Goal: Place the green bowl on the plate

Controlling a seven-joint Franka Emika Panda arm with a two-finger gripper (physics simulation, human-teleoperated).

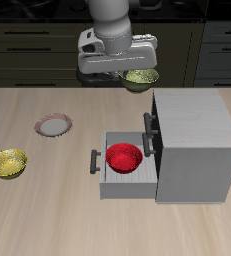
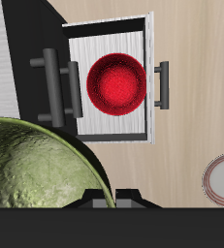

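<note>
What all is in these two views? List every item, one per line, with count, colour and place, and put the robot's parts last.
green bowl: one, olive green, lifted off the table, up by the claw, farther back than the cabinet.
plate: one, pale grey-white centre with reddish-pink rim, flat on the table, farther back than the yellow bowl.
yellow bowl: one, bright yellow, on the table nearer the front edge.
red bowl: one, red, inside the open drawer.
cabinet: one, grey, on the table; its drawer is pulled out, with dark handles.
table: one, light wood.
arm: one, light grey, above the table's back.
claw: one, white and dark; it holds the green bowl.
</note>
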